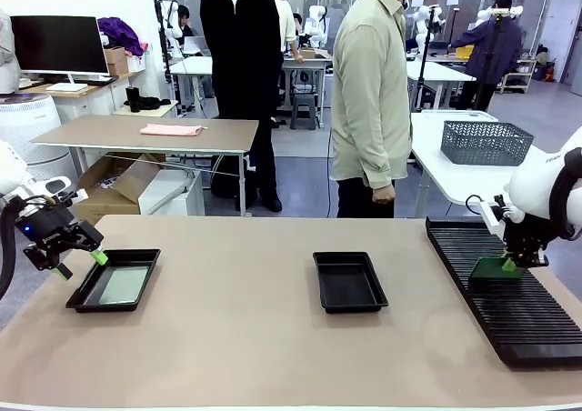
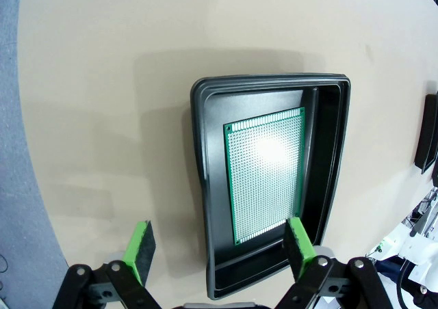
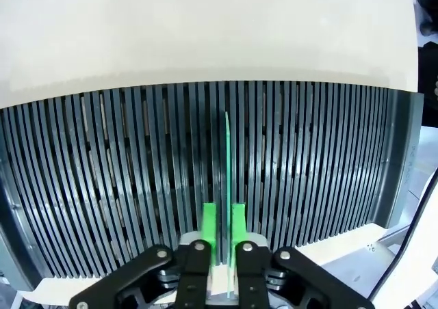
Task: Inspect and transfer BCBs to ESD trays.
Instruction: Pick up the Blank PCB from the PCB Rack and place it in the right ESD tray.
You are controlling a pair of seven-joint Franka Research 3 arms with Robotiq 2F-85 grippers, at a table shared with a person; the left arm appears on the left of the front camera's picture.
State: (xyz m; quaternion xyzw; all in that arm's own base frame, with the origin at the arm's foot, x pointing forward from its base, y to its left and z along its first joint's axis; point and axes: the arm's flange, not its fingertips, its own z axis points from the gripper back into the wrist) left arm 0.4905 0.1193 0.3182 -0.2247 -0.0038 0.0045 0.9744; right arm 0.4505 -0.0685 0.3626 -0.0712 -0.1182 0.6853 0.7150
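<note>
A green BCB (image 2: 267, 179) lies flat in the left ESD tray (image 2: 330, 152), also seen from the front as the BCB (image 1: 123, 285) in that ESD tray (image 1: 145, 271). My left gripper (image 1: 82, 265) hovers over the tray's far-left corner, open, and its pads straddle the tray's left side. A second ESD tray (image 1: 349, 284) sits at the table's middle with a bare floor. At the right, my right gripper (image 1: 518, 260) is shut on another BCB (image 1: 494, 269). This BCB (image 3: 227, 152) stands edge-on in a rack slot between the pads of the right gripper (image 3: 224, 227).
The long black slotted rack (image 1: 523, 325) runs along the table's right side (image 3: 102, 172). A person (image 1: 368, 93) stands at the far edge, hands down. A grey wire basket (image 1: 486, 143) rests on a white table beyond. Bare tabletop (image 1: 236, 338) lies between the trays.
</note>
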